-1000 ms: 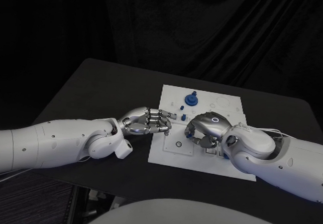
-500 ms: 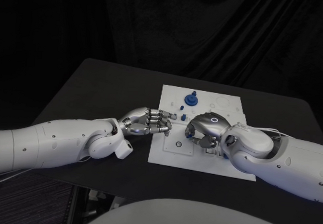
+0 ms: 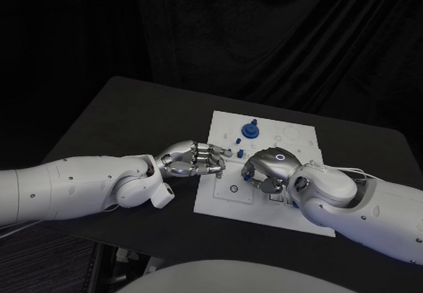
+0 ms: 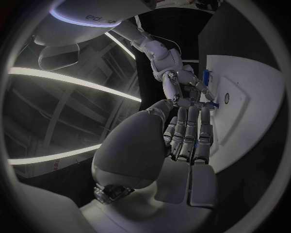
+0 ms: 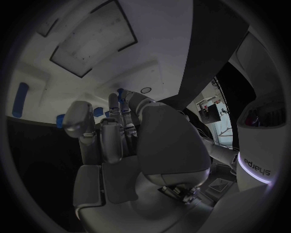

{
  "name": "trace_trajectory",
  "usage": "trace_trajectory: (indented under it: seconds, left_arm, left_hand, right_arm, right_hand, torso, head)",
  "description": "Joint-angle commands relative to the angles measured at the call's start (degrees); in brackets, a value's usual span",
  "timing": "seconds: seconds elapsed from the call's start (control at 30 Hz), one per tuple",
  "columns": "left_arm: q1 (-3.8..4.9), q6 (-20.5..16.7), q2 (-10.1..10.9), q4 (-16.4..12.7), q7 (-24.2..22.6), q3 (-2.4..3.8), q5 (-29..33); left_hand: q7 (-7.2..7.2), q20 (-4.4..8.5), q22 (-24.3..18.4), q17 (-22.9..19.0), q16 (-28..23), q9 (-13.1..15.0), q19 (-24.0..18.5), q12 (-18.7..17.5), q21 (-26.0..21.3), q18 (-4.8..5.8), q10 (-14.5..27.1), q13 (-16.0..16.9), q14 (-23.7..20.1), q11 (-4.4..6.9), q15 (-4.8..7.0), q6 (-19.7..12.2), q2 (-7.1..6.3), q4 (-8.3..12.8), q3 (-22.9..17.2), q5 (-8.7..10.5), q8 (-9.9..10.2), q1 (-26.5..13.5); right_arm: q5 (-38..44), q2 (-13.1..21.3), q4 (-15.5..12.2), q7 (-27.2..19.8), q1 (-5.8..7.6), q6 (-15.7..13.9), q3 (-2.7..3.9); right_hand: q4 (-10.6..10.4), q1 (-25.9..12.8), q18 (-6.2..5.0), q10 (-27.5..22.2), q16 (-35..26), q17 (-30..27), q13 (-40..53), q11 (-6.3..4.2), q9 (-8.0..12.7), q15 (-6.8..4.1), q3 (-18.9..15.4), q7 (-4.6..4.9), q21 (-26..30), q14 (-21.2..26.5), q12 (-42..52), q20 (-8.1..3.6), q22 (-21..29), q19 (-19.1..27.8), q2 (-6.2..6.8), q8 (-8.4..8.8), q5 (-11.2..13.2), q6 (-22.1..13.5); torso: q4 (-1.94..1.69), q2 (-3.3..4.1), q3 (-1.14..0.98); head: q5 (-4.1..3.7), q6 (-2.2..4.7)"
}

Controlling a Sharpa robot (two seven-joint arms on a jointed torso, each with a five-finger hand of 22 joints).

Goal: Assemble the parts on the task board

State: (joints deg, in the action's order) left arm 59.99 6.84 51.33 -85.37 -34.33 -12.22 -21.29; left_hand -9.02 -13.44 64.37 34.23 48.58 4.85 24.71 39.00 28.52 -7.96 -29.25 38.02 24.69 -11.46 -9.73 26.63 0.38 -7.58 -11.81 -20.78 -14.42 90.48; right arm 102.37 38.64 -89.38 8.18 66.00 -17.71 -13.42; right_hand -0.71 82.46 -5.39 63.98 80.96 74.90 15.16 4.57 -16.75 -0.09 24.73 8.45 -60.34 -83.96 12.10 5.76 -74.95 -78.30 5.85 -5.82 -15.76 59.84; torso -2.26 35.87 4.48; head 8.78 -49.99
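Task board lying mid-table; left hand over its left edge, right hand over its middle. Left hand curling, right hand curling; contents impossible to tell. Seemingly seating small blue part; needing careful alignment next.

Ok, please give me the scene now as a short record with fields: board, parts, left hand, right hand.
board: white task board in the middle of the black table
parts: round blue part stands at the board's far side; small blue pieces nearer the hands
left hand: left hand at the board's left edge, fingers reaching toward it; grasp cannot be told
right hand: right hand over the board, fingers curled down; grasp cannot be told
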Motion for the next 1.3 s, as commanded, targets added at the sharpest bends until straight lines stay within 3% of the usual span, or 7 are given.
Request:
trace_trajectory:
  seconds: [0.03,0.17,0.37,0.67,0.87,1.2,1.3]
  left_arm:
    - [-0.02,0.9,0.0,-0.1,-0.7,0.04,0.1]
    - [-0.02,0.9,0.0,0.0,-0.6,0.04,0.1]
    - [-0.02,0.9,0.0,0.0,-0.5,0.04,0.1]
    - [-0.03,0.9,0.1,0.0,-0.4,0.04,0.1]
    - [-0.03,0.6,0.2,0.0,-0.5,0.04,0.1]
    - [-0.02,-7.5,1.3,-0.3,-6.2,0.04,-2.2]
    - [0.01,-11.9,2.1,-0.5,-9.3,0.05,-3.8]
  left_hand:
    - [-0.27,-0.21,0.0,0.0,0.0,0.0,0.2,0.3,-0.3,0.46,-0.2,-0.1,-0.1,-0.22,-0.37,0.5,0.45,0.5,0.0,-0.25,-0.2,0.2]
    - [-0.27,-0.21,0.0,0.0,0.0,0.0,0.2,0.3,-0.3,0.46,-0.2,-0.1,-0.1,-0.22,-0.37,0.5,0.45,0.5,0.0,-0.25,-0.2,0.2]
    - [-0.44,-0.24,0.0,-0.2,0.0,0.1,0.2,0.3,-0.4,0.45,-0.1,-0.3,-0.1,-0.21,-0.37,1.1,0.45,0.4,0.0,-0.20,-0.5,0.0]
    - [-0.71,-0.25,0.0,-0.4,0.0,0.1,0.3,0.4,-0.5,0.43,-0.1,-0.5,-0.2,-0.16,-0.35,1.5,0.43,0.5,0.0,-0.15,-0.8,-0.1]
    - [-0.79,-0.25,0.0,-0.4,0.0,0.1,0.3,0.4,-0.5,0.42,-0.1,-0.6,-0.2,-0.13,-0.34,1.7,0.43,0.5,0.0,-0.15,-0.9,-0.1]
    - [-1.39,-0.07,1.7,-4.1,-2.5,0.1,-1.1,-1.0,-1.1,1.00,1.3,-5.4,-2.6,-0.79,-0.92,7.1,-0.53,1.8,-1.7,-6.73,-2.5,0.8]
    - [-1.45,1.28,1.5,-8.7,-7.0,-0.3,-3.3,-4.1,-2.9,0.90,2.4,-10.1,-4.5,1.09,0.60,8.7,-1.17,1.6,-2.8,-7.57,-2.5,0.7]
  right_arm:
    - [0.4,0.0,0.0,1.3,-0.22,1.6,-0.03]
    - [0.4,0.1,0.0,1.6,-0.22,2.2,-0.03]
    - [0.4,0.3,-0.3,1.8,-0.22,2.3,-0.03]
    - [0.4,0.7,-0.7,1.0,-0.22,2.0,-0.03]
    - [0.4,1.8,-1.6,0.3,-0.16,-2.1,-0.01]
    - [-0.9,8.4,-6.7,-0.3,4.25,-8.0,0.09]
    - [-1.9,10.8,-7.8,0.1,6.03,-7.5,0.08]
  right_hand:
    - [-0.3,-1.0,-0.34,-1.7,-0.5,0.0,-0.5,0.59,0.4,0.70,-0.1,0.33,0.8,-0.5,-1.0,0.47,-7.3,0.5,0.37,0.85,0.1,-1.3]
    - [-0.9,-2.0,-0.63,-6.0,-1.2,-1.0,-1.7,1.96,1.8,2.01,0.3,1.36,3.0,0.2,-3.4,1.33,-6.7,1.6,1.19,2.39,0.0,-5.6]
    - [-1.2,-2.7,-1.50,-12.7,-2.6,-3.2,-2.7,3.06,4.5,2.42,-0.4,-1.63,7.4,2.1,-5.2,2.35,-5.7,4.1,2.17,2.27,0.2,-14.1]
    - [-2.0,-3.9,-1.93,-16.0,-3.4,-4.7,-2.3,3.17,5.8,1.98,-3.1,-3.02,10.0,3.3,-4.1,2.10,-5.2,5.3,2.58,2.06,0.2,-16.4]
    - [-3.5,-3.5,-2.42,-20.7,-4.8,-6.8,-2.1,3.45,6.9,1.92,-6.3,-3.77,14.2,4.9,-3.1,2.04,-4.2,7.0,2.72,1.87,0.0,-18.5]
    - [-4.1,-1.9,-2.14,-21.2,-3.9,-5.7,-1.6,3.19,7.1,1.71,-6.7,-2.13,12.7,4.2,-0.7,1.89,-4.8,5.8,1.82,1.19,0.0,-17.1]
    - [-4.8,-1.8,-2.00,-23.4,-3.6,-5.5,-2.1,3.35,8.8,1.70,-7.4,-3.23,12.2,3.7,0.0,1.80,-5.1,5.0,1.88,2.32,0.0,-22.6]
  torso:
    - [-0.03,0.01,0.02]
    - [-0.06,-0.02,0.01]
    - [-0.04,-0.02,0.02]
    - [0.00,-0.02,0.02]
    - [-0.04,0.01,-0.03]
    - [0.02,0.02,-0.02]
    - [0.04,-0.04,-0.03]
  head:
    - [-0.01,-0.01]
    - [-0.05,-0.01]
    - [0.04,-0.01]
    - [0.02,-0.01]
    - [0.02,-0.01]
    - [-0.17,-0.01]
    - [-0.72,-0.01]
